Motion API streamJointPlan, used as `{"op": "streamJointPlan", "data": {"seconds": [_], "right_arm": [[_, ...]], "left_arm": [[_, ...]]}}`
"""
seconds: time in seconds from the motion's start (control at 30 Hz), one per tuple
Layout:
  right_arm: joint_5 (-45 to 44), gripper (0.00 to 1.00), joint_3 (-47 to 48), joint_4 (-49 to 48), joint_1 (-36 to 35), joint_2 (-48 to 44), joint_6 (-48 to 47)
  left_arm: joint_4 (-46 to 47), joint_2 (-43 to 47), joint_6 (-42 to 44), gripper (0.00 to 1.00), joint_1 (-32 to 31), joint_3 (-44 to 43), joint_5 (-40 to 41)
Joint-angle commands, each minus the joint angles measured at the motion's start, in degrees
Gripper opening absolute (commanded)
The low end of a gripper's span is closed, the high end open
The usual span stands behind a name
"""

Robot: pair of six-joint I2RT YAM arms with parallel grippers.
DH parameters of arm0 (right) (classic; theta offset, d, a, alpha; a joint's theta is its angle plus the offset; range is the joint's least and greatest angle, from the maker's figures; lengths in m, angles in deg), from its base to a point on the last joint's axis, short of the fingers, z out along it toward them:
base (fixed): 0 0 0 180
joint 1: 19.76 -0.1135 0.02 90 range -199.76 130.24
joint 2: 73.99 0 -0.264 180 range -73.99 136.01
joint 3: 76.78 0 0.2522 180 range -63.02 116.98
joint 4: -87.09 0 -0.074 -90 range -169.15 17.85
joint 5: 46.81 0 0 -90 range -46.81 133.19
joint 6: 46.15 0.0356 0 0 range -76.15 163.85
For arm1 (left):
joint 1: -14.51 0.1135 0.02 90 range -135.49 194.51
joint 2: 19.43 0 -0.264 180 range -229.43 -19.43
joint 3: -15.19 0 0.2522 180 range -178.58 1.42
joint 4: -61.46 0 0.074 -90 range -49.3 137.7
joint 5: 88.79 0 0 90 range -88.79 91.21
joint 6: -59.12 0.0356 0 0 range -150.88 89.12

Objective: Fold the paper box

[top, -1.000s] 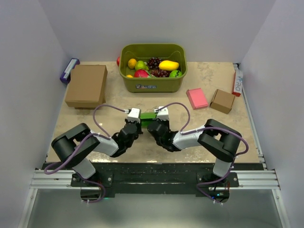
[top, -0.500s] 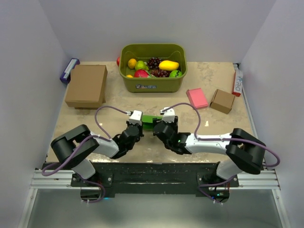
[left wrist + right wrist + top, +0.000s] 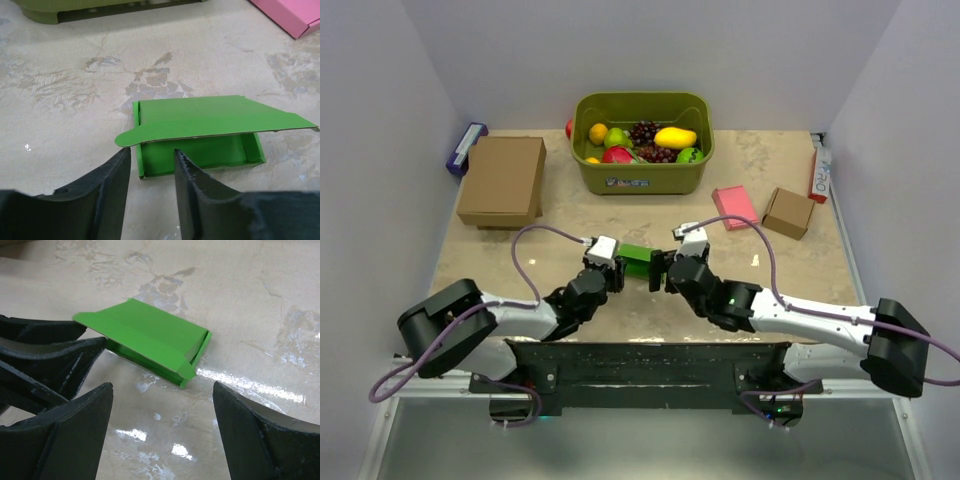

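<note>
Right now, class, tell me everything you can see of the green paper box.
The paper box is bright green thin card, part folded: a shallow tray with low walls, its lid flap lifted at a slant, a rounded tab at one corner. It lies on the marbled table between the left gripper and right gripper, both open; neither holds it.

The paper box (image 3: pixel 200 120) is showing smooth, matt green card. Beneath it, the desk (image 3: pixel 75 90) is gleaming like glossy, mottled stone. Beside it, the left pincer (image 3: pixel 151 154) is looking like matt, rough-edged black plastic.
</note>
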Motion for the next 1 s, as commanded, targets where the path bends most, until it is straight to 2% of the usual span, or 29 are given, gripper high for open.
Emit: {"op": "streamJointPlan", "data": {"seconds": [0.0, 0.13, 0.27, 0.37, 0.57, 0.7, 0.87, 0.97], "right_arm": [[0.0, 0.84, 7.8, 3.2, -0.1, 0.5, -0.6], [-0.2, 0.83, 11.4, 1.5, 0.5, 3.8, -2.0], [0.9, 0.77, 14.9, -0.2, 2.4, 9.3, -2.6], [3.1, 0.77, 16.2, -2.4, 4.2, 11.7, -2.4], [5.0, 0.68, 17.0, -4.7, 5.7, 16.6, -2.3], [5.2, 0.65, 16.9, -4.6, 5.7, 18.8, -2.0], [5.1, 0.64, 16.2, -5.0, 5.7, 20.6, -1.3], [5.2, 0.63, 16.3, -5.0, 5.7, 21.5, -1.0]], "left_arm": [[-1.8, 5.9, 0.6, 0.5, -0.4, 2.5, -0.9], [-4.9, 11.2, -0.9, 0.58, -0.6, 5.7, -2.6], [-10.8, 20.1, -3.0, 0.6, -0.7, 9.3, -4.0], [-16.2, 27.6, -5.2, 0.61, -0.6, 10.5, -5.2], [-27.0, 39.7, -8.7, 0.65, -0.2, 5.5, -6.3], [-31.0, 37.3, -8.2, 0.67, 2.7, -2.3, -8.4], [-26.1, 27.5, -6.2, 0.66, 10.3, -9.5, -18.4], [-24.6, 20.6, -5.2, 0.64, 12.3, -12.3, -21.2]]}}
